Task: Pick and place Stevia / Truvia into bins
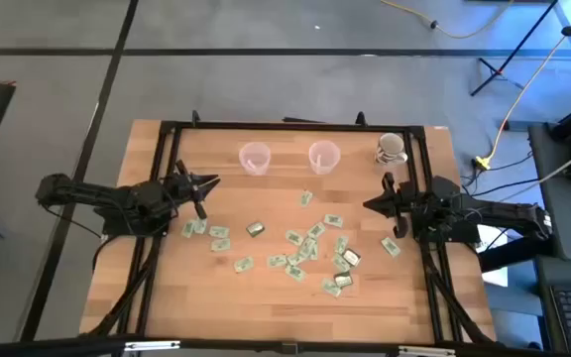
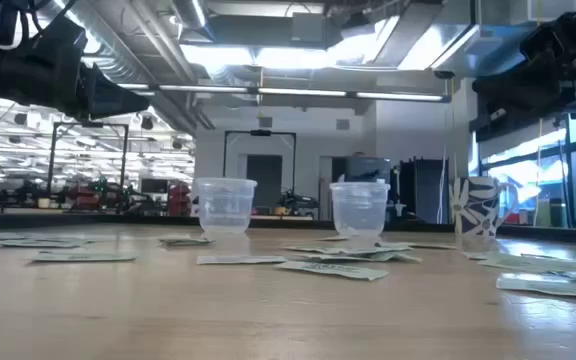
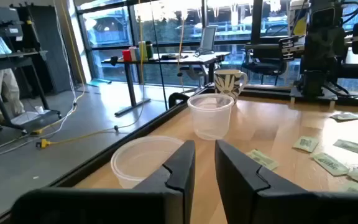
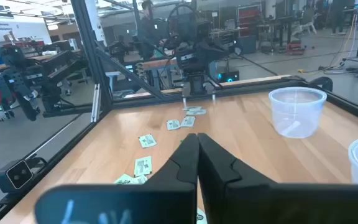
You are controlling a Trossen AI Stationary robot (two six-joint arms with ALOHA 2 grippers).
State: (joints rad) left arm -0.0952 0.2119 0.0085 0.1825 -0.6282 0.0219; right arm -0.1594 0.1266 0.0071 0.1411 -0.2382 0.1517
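Lying flat and scattered mid-bench, the Stevia / Truvia sachets (image 1: 305, 248) looked light, limp and best pinched by an edge, while the left end effector (image 3: 205, 163) hovered slightly parted and empty, the right end effector (image 4: 197, 163) closed and empty.

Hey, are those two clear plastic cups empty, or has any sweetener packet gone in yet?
Both look empty. The left cup and right cup show bare bottoms from above; the packets lie on the table.
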